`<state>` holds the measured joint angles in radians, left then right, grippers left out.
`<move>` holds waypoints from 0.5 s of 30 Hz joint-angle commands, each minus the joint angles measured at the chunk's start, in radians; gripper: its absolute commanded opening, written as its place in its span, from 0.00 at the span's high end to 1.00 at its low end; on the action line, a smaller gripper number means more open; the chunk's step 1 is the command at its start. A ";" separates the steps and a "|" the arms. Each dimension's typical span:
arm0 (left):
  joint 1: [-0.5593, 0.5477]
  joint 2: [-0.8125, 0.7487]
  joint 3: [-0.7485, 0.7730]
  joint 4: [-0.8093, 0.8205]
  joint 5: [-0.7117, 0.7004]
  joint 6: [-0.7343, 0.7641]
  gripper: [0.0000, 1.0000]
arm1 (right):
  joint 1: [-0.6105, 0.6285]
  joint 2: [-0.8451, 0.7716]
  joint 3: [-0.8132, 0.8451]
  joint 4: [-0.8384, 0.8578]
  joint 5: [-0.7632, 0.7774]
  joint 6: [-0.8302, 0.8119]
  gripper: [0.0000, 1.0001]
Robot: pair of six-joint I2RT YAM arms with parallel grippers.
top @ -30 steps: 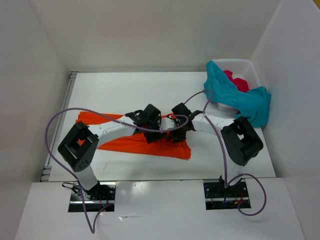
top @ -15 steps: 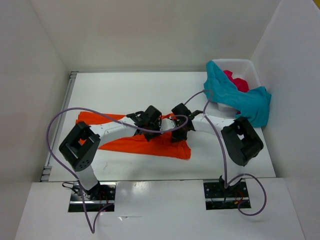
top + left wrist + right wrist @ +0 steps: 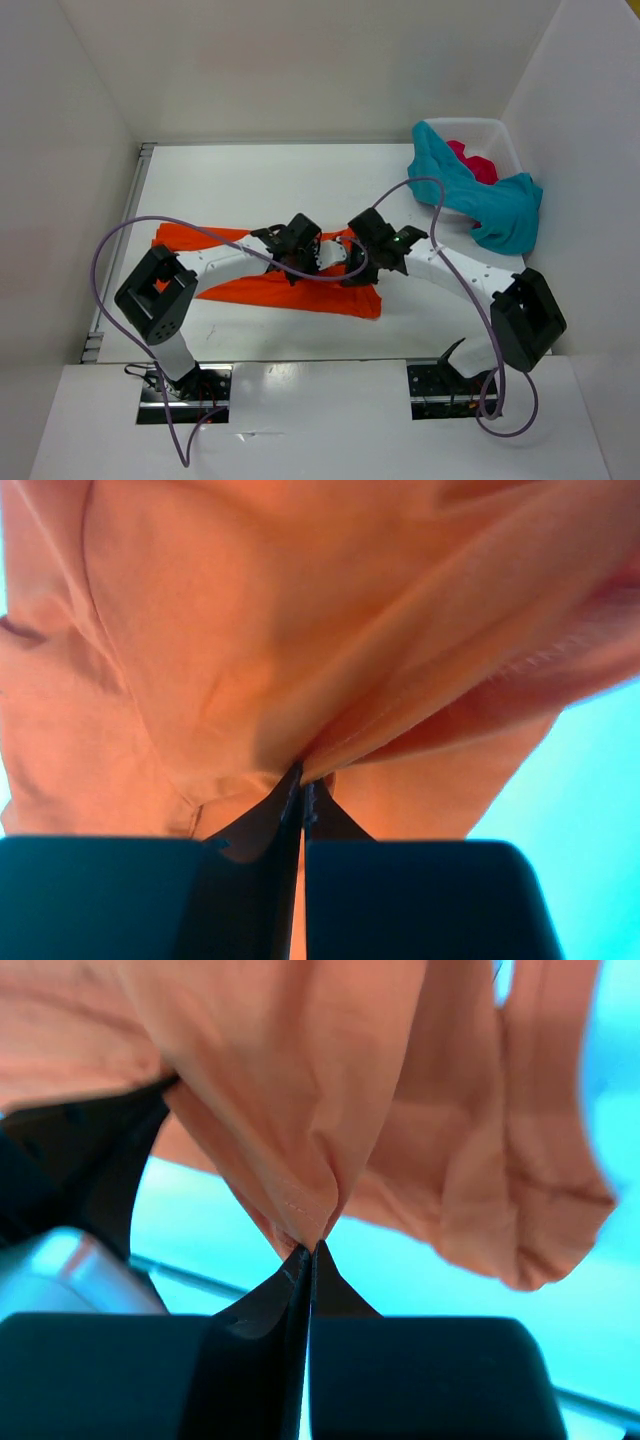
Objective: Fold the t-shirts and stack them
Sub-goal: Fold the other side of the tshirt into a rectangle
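Under our left gripper (image 3: 303,780) the orange shirt (image 3: 330,298) lies spread. The jaws, apart a second ago, now pinch a fold of it. Just to its right, our right gripper (image 3: 310,1250) has also clamped that shirt, and its elbow has swung outward. Farther right, one teal shirt (image 3: 490,205) drapes over one basket (image 3: 497,128), which holds one pink-red shirt (image 3: 480,165). We count three shirts and two grippers.

Bright, even light; wrist close-ups blurred

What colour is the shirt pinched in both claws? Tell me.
The shirt is bright orange, clearest in the top external view.
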<state>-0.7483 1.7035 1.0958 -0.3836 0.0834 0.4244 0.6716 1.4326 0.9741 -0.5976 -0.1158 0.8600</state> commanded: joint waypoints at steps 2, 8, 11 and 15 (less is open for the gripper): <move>-0.005 -0.024 -0.016 -0.031 -0.027 0.039 0.96 | 0.077 -0.009 -0.006 -0.048 -0.033 0.049 1.00; -0.005 -0.033 -0.034 -0.040 -0.036 0.050 0.96 | 0.125 -0.018 -0.044 -0.084 -0.045 0.108 1.00; -0.005 -0.033 -0.045 -0.040 -0.027 0.050 0.96 | 0.134 -0.018 -0.066 -0.045 -0.059 0.117 0.99; -0.005 -0.042 -0.045 -0.064 -0.017 0.059 0.88 | 0.134 0.021 -0.066 -0.036 -0.048 0.093 0.69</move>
<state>-0.7544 1.6909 1.0527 -0.4488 0.0704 0.4824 0.7811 1.4357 0.9173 -0.6399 -0.1383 0.9592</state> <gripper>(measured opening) 0.100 0.255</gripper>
